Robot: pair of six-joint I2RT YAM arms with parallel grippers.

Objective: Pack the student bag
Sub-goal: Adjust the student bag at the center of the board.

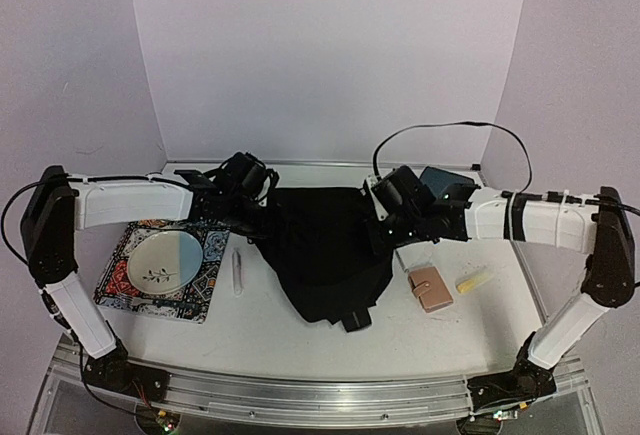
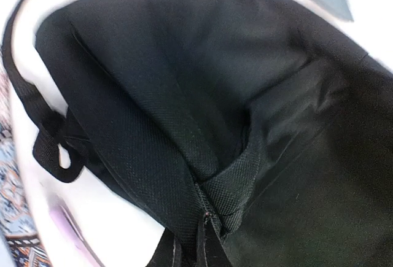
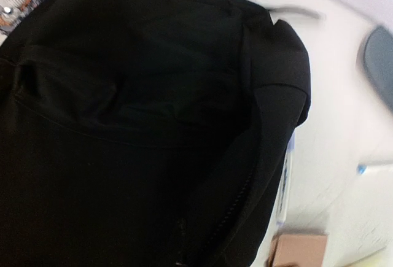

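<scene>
Looking over the white table (image 1: 300, 340), I saw the student bag (image 1: 325, 255) lying at its middle. The top of the bag reached toward the far edge and its narrow end pointed at the near edge. It was black soft fabric, and my left wrist camera showed its mouth gaping open over a dark interior, with a strap (image 2: 43, 126) looped on the table beside it.

The left gripper (image 1: 252, 210) sat at the bag's far left corner and the right gripper (image 1: 385, 223) at its far right corner. Both were clenched. The left wrist view showed the fingertips closed on the fabric, but the right wrist view did not show the right gripper's fingers, so I could not tell whether fabric was pinched between them.

Toward the left edge lay a patterned placemat (image 1: 205, 290) with a pale plate (image 1: 165, 260) on it. A dark blue-grey tray (image 1: 440, 177) sat near the far right corner, behind the right arm. A tan wallet (image 1: 431, 289) lay right of the bag. A slim white pen-like stick (image 1: 237, 273) rested between placemat and bag, and a small yellow piece (image 1: 472, 280) lay just right of the wallet.
</scene>
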